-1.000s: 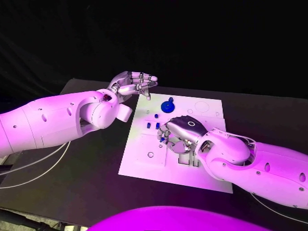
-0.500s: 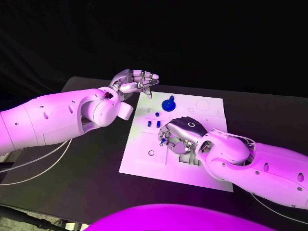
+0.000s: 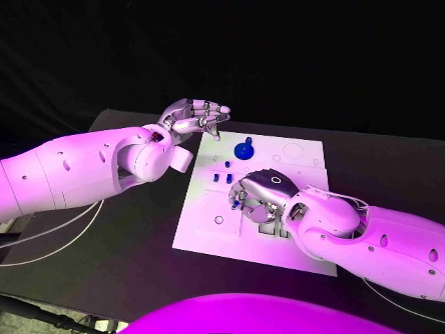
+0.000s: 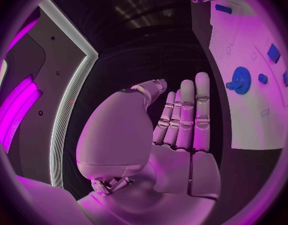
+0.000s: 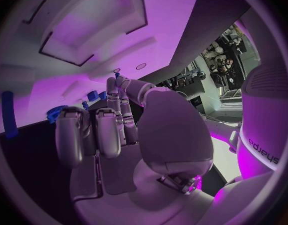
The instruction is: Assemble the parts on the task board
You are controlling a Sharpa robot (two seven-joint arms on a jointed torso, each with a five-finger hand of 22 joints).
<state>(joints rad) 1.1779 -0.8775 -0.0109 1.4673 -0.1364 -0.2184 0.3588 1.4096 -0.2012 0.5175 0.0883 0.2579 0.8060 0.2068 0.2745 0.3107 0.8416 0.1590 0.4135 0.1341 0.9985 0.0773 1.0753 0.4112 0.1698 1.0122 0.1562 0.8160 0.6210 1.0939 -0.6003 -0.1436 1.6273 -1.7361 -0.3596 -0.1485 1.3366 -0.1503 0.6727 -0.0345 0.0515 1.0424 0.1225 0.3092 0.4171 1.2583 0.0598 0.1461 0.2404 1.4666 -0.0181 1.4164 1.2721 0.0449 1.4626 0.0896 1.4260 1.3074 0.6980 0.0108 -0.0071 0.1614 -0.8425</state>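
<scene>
- Little is changing since the earlier frames: the left hand (image 3: 195, 117) is holding its place off the far left corner of the task board, and the right hand (image 3: 263, 197) is staying curled over the board's middle.
- Black table (image 3: 102, 264) is carrying everything, extending around the board on all sides.
- Task board (image 3: 213, 240), the white plate, is lying flat at the centre of the table.
- Right hand is hovering over the board at its centre, fingers bent down toward 9 o'clock; the right wrist view is showing the fingers (image 5: 109, 130) curled in beside the thumb, but whether they are clamping a part cannot be told.
- Left hand is hovering at 11 o'clock from the board's centre, fingers (image 4: 194, 110) lying close together and fairly straight in the left wrist view, with nothing visible between them.
- Blue gear part (image 3: 243, 152) is sitting on the board at 12 o'clock from the right hand, well apart from both hands.
- Small blue parts (image 3: 220, 178) are resting on the board just beside the right hand, at its 10 o'clock.
</scene>
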